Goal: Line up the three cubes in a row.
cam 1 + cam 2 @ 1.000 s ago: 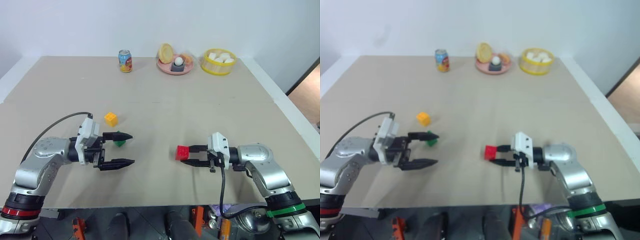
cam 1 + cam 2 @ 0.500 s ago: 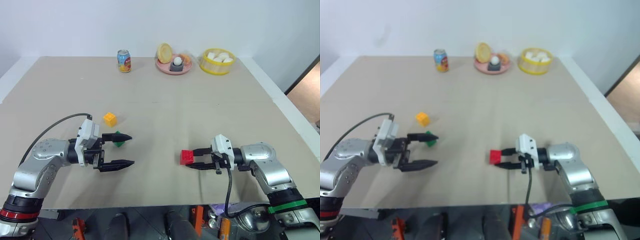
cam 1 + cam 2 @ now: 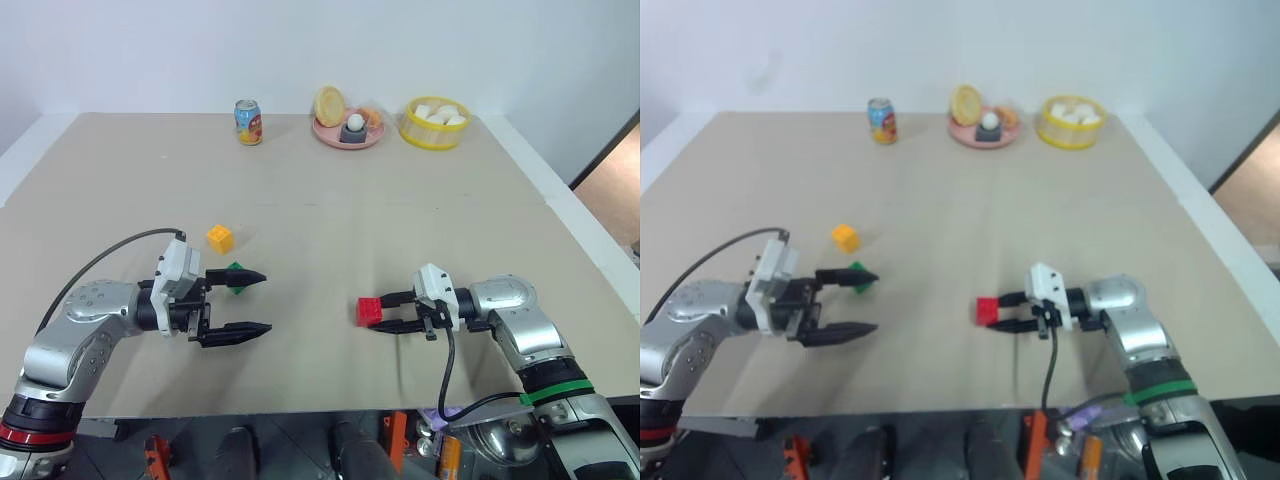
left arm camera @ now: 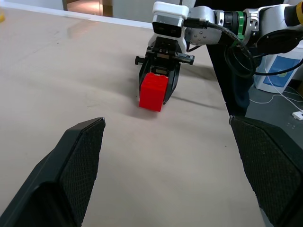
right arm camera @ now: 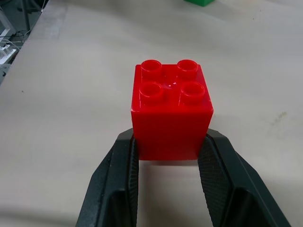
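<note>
The right tool (image 3: 384,313) is clamped on the red cube (image 3: 370,311), one finger on each side face with the studs facing up, so the cube stays square and can be carried or slid without tipping; it sits low, at or just above the worktop (image 3: 330,210), and whether it touches I cannot quite tell. Seen from the head, the red cube lies toward four o'clock of the worktop's middle, well apart from the other two. The green cube (image 3: 236,277) lies toward eight o'clock, just beyond the upper finger of the left tool (image 3: 250,300), whose fingers stand wide apart, level and pointing toward three o'clock, holding nothing. The yellow cube (image 3: 221,238) sits near the green one, at about eleven o'clock from it. Those two already form a short diagonal pair, but the red cube is probably being set down about where it is, apart from them. The open left tool seems posted there to nudge the green or yellow cube into line.
</note>
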